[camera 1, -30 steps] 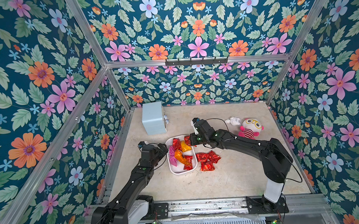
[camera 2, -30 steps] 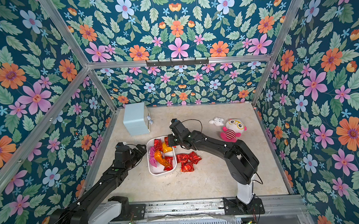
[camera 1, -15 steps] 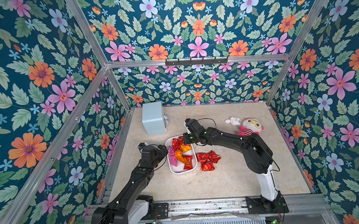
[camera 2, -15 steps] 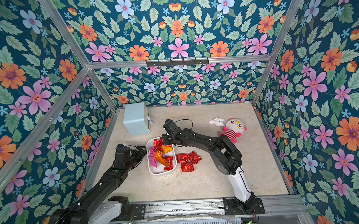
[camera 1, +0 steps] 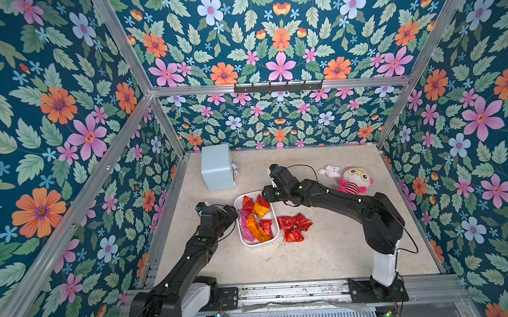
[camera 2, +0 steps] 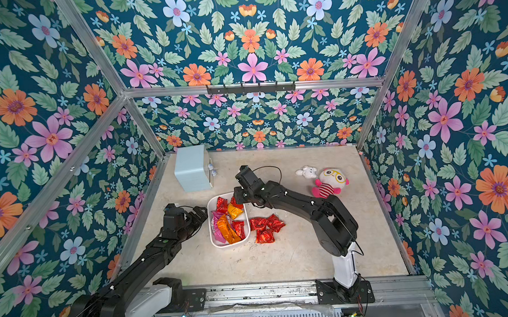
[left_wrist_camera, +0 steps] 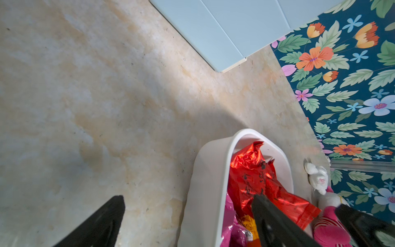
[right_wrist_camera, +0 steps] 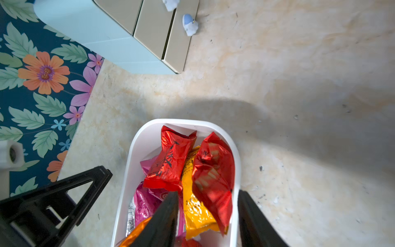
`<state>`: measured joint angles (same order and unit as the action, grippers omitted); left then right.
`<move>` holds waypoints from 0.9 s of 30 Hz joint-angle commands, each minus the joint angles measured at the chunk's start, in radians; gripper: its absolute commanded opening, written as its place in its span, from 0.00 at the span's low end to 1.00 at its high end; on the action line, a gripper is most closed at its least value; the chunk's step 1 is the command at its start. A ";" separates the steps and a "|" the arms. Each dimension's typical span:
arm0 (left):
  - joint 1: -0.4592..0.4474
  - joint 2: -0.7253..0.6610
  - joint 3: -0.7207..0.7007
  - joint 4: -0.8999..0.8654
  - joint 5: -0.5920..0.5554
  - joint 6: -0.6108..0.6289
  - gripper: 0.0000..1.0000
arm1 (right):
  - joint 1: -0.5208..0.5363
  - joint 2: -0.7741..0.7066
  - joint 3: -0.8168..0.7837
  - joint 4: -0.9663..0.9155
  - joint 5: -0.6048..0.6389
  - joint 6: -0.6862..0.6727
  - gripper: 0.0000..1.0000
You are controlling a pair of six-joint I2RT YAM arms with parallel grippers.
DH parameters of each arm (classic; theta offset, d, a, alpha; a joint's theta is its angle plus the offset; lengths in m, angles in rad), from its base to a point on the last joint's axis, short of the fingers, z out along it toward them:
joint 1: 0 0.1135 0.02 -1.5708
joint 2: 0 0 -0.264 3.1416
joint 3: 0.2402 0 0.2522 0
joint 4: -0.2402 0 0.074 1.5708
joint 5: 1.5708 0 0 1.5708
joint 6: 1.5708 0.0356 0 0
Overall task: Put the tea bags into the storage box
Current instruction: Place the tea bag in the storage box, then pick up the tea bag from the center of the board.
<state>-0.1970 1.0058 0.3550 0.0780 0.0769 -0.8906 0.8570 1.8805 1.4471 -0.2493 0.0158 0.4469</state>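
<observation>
Currently on the beige table (camera 1: 281, 267), as listed:

- Storage box (camera 1: 258, 243): white, shallow, lidless, rounded corners. Near the middle of the table, toward the left arm's side, with its long axis running front to back.
- Boxed tea bags (camera 1: 255, 221): red, pink and orange-yellow foil sachets, heaped and overlapping inside the storage box. Two red ones uppermost at the far end, over a yellow and a pink one (clearest in the right wrist view).
- Loose tea bags (camera 1: 294, 226): a small cluster, all red, on the table just beside the box's right long wall. Outside the box.
- Left gripper (camera 1: 231, 214): at the box's left long wall, jaws spread wide, nothing pinched. One finger over bare table, the other over the sachets, the wall between them. Contact with the wall cannot be told.
- Right gripper (right_wrist_camera: 207, 193): above the box's far end, pointing down, jaws parted, nothing pinched. A red sachet lies in the box below the gap.
- Pale blue drawer box (camera 1: 217, 166): far left corner, well apart from the sachets.
- Pink plush doll (camera 1: 355, 179): far right, with a small white plush (camera 1: 330, 171) just beside it.
</observation>
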 commanded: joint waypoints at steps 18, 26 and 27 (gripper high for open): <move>-0.001 0.052 0.035 0.046 0.018 0.013 0.99 | 0.017 -0.306 -0.435 -0.195 -0.010 0.087 0.52; -0.001 0.050 0.019 0.058 0.018 0.001 0.99 | 0.016 -0.356 -0.565 -0.146 -0.124 0.134 0.52; -0.001 0.051 0.018 0.060 0.020 -0.001 0.99 | 0.018 -0.353 -0.571 -0.139 -0.131 0.139 0.52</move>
<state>-0.1970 1.0561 0.3767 0.1200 0.0956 -0.8875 0.8745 1.5284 0.8871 -0.4152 -0.0654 0.5556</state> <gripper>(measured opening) 0.993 0.521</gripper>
